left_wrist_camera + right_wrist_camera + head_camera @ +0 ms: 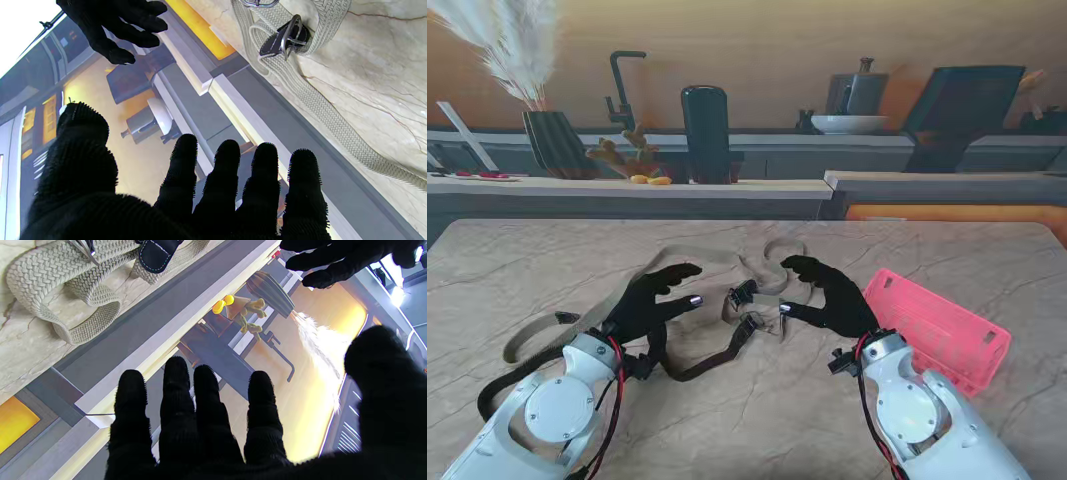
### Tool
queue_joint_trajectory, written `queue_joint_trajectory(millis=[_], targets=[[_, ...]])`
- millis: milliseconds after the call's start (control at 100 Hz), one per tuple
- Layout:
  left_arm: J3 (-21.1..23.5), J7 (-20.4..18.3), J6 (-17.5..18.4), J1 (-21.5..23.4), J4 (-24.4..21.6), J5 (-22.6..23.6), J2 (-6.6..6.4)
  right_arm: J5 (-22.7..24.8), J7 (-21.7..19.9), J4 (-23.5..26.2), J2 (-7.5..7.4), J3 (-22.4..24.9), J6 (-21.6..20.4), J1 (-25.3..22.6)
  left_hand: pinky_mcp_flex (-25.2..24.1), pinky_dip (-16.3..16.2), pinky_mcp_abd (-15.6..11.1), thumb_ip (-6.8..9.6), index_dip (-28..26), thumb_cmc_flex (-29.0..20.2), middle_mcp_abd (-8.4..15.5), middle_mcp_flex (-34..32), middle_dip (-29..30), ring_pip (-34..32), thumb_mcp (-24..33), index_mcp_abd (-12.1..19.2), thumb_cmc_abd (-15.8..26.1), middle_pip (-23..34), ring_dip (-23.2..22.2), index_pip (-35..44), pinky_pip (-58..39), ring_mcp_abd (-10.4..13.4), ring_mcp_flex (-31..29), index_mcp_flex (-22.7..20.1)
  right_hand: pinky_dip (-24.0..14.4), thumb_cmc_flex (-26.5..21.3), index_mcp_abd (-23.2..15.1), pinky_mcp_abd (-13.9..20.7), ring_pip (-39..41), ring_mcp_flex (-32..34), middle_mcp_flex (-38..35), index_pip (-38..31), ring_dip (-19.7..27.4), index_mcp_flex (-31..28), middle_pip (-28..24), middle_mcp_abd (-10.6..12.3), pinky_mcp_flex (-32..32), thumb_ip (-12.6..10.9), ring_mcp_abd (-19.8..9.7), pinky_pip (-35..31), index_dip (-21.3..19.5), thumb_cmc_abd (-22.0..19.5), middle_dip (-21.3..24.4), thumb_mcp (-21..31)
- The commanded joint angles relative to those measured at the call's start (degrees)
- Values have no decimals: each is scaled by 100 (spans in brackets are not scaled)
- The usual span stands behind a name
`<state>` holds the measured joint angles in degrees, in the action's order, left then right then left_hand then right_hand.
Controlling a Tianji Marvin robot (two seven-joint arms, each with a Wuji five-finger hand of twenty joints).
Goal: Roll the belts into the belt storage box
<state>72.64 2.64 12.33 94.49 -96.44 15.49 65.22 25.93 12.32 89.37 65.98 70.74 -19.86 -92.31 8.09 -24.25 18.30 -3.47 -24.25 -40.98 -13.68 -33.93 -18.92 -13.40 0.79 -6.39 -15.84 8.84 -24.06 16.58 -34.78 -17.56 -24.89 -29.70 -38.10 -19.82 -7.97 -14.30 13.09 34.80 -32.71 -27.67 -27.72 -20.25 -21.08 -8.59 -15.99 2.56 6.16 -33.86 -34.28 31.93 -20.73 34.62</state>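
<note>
My left hand (655,298) sits in the lower left of the stand view, fingers spread and grasping nothing, raised off the marble table (547,270). My right hand (827,296) is in the lower middle-right, likewise released, its fingers curled loosely toward the left hand with a gap between the two. In that gap, near the centre of the frame, lie the dark buckle ends (743,294) of the belts. The beige woven belt (642,268) runs from the left edge up toward the centre, where it coils in loose loops just beyond my fingertips; the left wrist view shows its braided strap (320,110) lying flat on the marble. A dark brown belt (712,360) curves across the table nearer to me, between my two wrists. The pink belt storage box (937,325) stands at the right of the frame, just beside my right wrist, with no belt visible in it.
</note>
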Motion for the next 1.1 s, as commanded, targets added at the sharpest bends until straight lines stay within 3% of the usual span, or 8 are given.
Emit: queue_joint_trajectory(millis=[0, 290, 530, 720, 870, 1000, 1090], targets=[[12, -88, 10, 53, 9, -15, 3, 9, 30, 8, 39, -25, -67, -10, 8, 81, -180, 164, 73, -43, 131, 37, 90, 110, -51, 206, -142, -194, 61, -230, 79, 135, 10, 30, 57, 206, -29, 206, -86, -192, 163, 33, 90, 167, 75, 144, 57, 105, -171, 134, 16, 136, 27, 115], [74, -51, -29, 206, -105, 161, -12, 120, 42, 13, 27, -74, 13, 3, 58, 66, -194, 160, 58, -99, 135, -60, 70, 52, -47, 206, -117, -160, 33, -188, 40, 118, -75, -46, -66, -79, -69, 175, 174, 13, -30, -73, -65, -62, -58, 102, -46, 82, -124, -54, 3, 119, -13, 189], [43, -251, -189, 169, -136, 204, -57, 878, -251, -245, -141, -371, -175, 385, 60, 54, -206, 155, -13, -195, 114, -227, 6, -29, -34, 187, -115, -79, -24, -52, -33, 72, -159, -252, -78, -492, -282, 289, 206, 57, -153, -269, -83, -339, -159, 112, -59, 85, -212, -75, -44, 223, -28, 613], [-6, -632, -435, 157, -240, 855, -197, 1107, -348, -445, -196, -609, -223, 583, 19, 57, -226, 147, -103, -191, 105, -341, -61, -82, -66, 20, -135, -22, -68, 53, -81, 58, -195, -432, -69, -444, -278, 272, 235, 77, -185, -310, -87, -362, -211, 126, -66, 112, -198, -79, -39, 224, -33, 732], [-136, -840, -576, 175, -319, 1628, -310, 1138, -264, -464, -183, -628, -258, 584, 29, 45, -202, 146, -110, -182, 87, -359, -103, -134, -88, -78, -160, 5, -108, 9, -161, 32, -203, -448, -66, -403, -234, 277, 266, 100, -203, -317, -97, -383, -239, 115, -81, 127, -197, -93, -23, 227, -35, 736], [-300, -1113, -560, 106, -328, 1995, -400, 1188, -196, -453, -180, -591, -251, 541, -38, 37, -269, 158, -133, -292, 108, -273, -156, -208, -27, -118, -121, 58, -158, 4, -273, 60, -139, -358, -65, -370, -219, 267, 294, 116, -227, -319, -108, -397, -270, 116, -79, 126, -187, -104, -11, 209, -39, 734], [-520, -1084, -625, 26, -288, 2297, -419, 1219, -158, -435, -178, -551, -237, 497, -124, 41, -294, 164, -136, -356, 102, -133, -195, -266, 35, -171, -133, 113, -196, -4, -381, 66, -29, -181, -67, -337, -209, 255, 315, 134, -247, -321, -117, -409, -283, 115, -89, 122, -190, -120, -4, 170, -39, 732]])
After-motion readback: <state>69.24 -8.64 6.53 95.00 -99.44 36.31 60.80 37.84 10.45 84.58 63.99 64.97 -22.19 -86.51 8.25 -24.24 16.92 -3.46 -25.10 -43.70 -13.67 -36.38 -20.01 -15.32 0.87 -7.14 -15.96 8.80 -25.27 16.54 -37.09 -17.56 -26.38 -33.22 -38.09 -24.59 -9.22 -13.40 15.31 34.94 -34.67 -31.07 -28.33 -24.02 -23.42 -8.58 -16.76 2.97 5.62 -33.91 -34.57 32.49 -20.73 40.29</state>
